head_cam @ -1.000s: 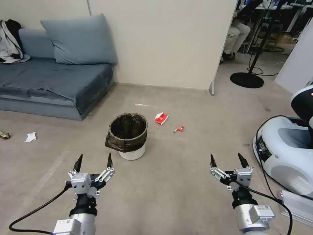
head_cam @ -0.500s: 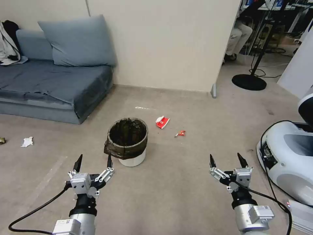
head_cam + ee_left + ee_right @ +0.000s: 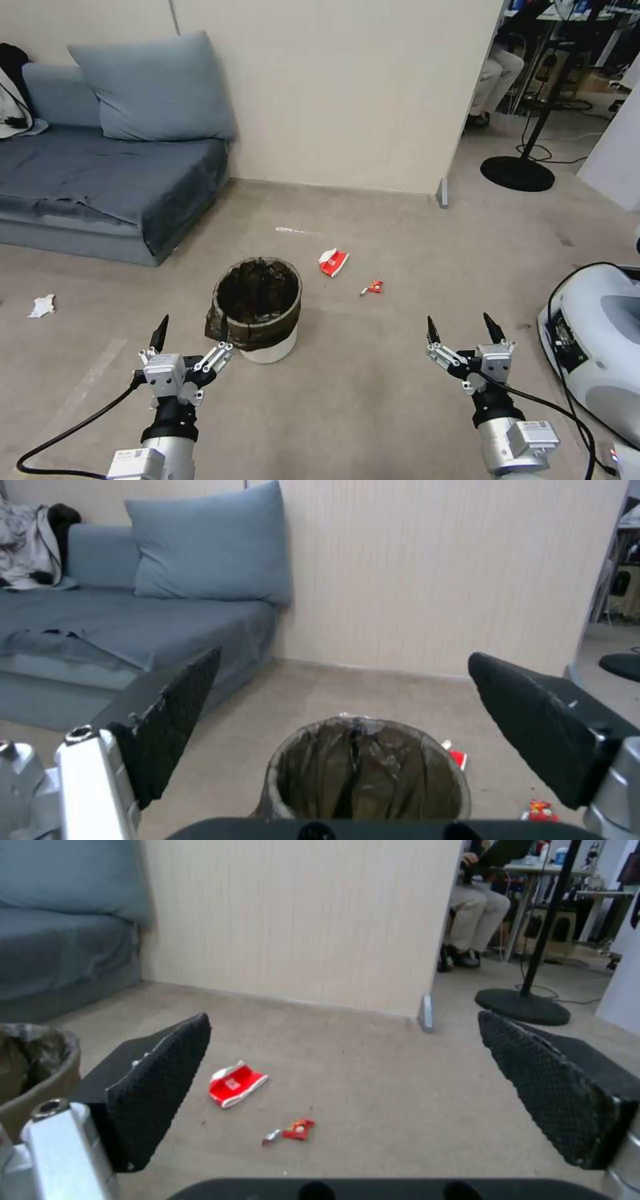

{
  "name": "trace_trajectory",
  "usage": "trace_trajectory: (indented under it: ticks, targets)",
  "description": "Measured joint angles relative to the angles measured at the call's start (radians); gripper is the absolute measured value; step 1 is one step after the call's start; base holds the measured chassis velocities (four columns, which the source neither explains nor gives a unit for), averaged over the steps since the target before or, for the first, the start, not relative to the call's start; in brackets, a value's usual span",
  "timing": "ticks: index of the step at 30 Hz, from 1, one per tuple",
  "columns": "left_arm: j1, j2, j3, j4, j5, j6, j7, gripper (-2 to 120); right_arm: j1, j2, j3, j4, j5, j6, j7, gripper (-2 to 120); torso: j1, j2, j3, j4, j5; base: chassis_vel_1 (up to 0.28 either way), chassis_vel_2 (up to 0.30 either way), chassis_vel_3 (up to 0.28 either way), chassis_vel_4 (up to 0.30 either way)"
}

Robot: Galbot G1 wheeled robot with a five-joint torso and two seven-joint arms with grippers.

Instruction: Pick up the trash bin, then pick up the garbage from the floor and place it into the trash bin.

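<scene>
The trash bin point(image 3: 270, 349), a white bucket lined with a dark bag, stands on the floor just ahead of my left gripper point(image 3: 193, 328), which is open and empty. The left wrist view looks down into the trash bin point(image 3: 313, 780) between the spread fingers point(image 3: 170, 705). The garbage lies beyond the bin to its right: a red-and-white carton point(image 3: 332, 261) and a small red wrapper point(image 3: 373, 288). A white tissue point(image 3: 41, 306) lies far left. My right gripper point(image 3: 460, 323) is open and empty, short of the carton point(image 3: 235, 1084) and the wrapper point(image 3: 293, 1130).
A blue sofa point(image 3: 100, 187) with a pillow point(image 3: 150, 90) fills the left. A beige partition wall point(image 3: 333, 93) stands behind. Another white robot base point(image 3: 600, 340) with a black cable sits at the right, and a stand's round foot point(image 3: 517, 173) lies at the back right.
The whole picture has shifted: the camera moved forward and turned slightly, so the bin now sits closer, in front of the left gripper. Both grippers keep the same open pose.
</scene>
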Motion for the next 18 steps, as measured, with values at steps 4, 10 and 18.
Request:
trace_trajectory:
  ticks: [4, 10, 18]
  targets:
    - [-0.002, 0.0, -0.003, 0.0, -0.004, 0.0, 0.0, 100, 0.001, 0.0, 0.001, -0.002, 0.0, 0.002, 0.0, 100, 0.0, 0.0, 0.0, 0.0001, -0.0001, -0.133, 0.136, 0.142, -0.117]
    - [-0.003, -0.001, -0.002, 0.002, -0.008, 0.0, 0.0, 100, 0.002, 0.0, 0.003, -0.004, 0.0, 0.002, 0.0, 100, 0.0, 0.0, 0.0, 0.0001, -0.0002, -0.145, 0.131, 0.142, -0.121]
    - [-0.005, -0.002, -0.002, 0.005, -0.008, 0.0, 0.0, 100, 0.003, 0.001, 0.003, -0.007, 0.001, 0.003, 0.0, 100, 0.0, 0.0, 0.0, 0.0, -0.0001, -0.137, 0.137, 0.131, -0.139]
